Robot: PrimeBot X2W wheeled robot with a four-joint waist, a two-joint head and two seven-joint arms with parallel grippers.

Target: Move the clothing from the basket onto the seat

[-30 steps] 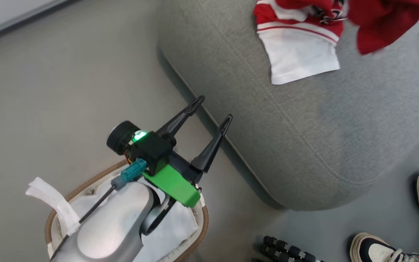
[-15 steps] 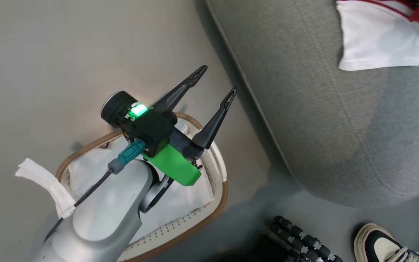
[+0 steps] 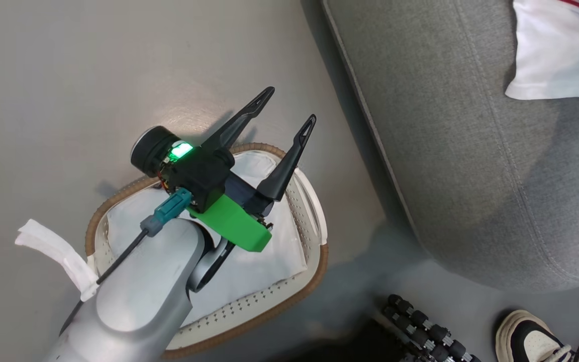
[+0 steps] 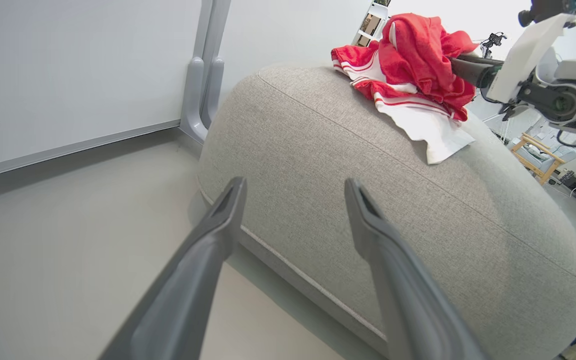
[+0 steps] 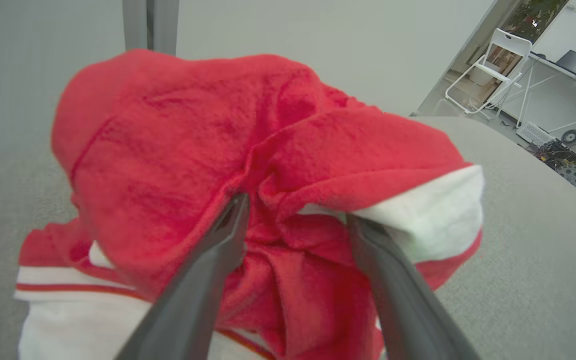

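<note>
The clothing (image 4: 410, 57), red with white stripes and panels, lies heaped on top of the grey seat (image 4: 368, 210). In the right wrist view my right gripper (image 5: 298, 212) is open, its fingers spread among the red folds of the clothing (image 5: 178, 165), which drape over both tips. In the head view a white panel of the clothing (image 3: 556, 60) shows on the seat (image 3: 470, 151) at the top right. My left gripper (image 3: 289, 106) is open and empty above the far rim of the basket (image 3: 314, 271), which holds a plain white cloth (image 3: 269, 261). My right arm (image 4: 543, 85) reaches the pile from the right.
A person's shoe (image 3: 531, 342) and a black ribbed object (image 3: 420, 327) lie on the floor below the seat's corner. A wall with a grey post (image 4: 203, 75) stands behind the seat. A white chair (image 5: 498, 65) stands far back.
The head camera has swung left and down, so more of the basket shows and the seat sits further right. The red garment hanging at the top right has left the picture. My left gripper stays open.
</note>
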